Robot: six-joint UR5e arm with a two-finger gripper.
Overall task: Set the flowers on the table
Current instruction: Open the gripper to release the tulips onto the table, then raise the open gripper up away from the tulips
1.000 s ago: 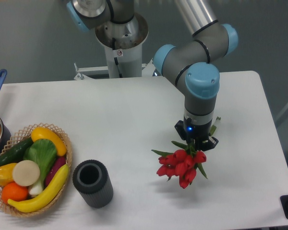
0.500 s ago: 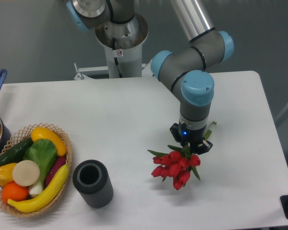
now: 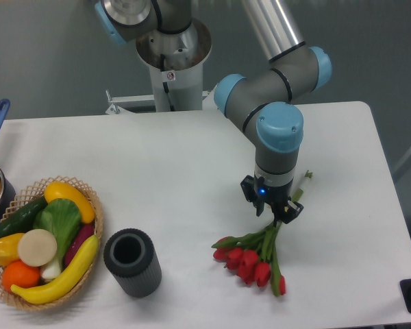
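I am at the release step: the flowers (image 3: 252, 257) look to be lying on the table (image 3: 157, 171) on its near right part, red buds fanned toward the near edge and stems running up and back toward my gripper (image 3: 275, 214), which sits low over the stems. My fingers are parting around the stems. My judgement is that the next move calls for a full opening, then a straight lift clear without dragging the stems. The far ends of the stems stick out past my gripper, and contact between buds and tabletop is hard to confirm.
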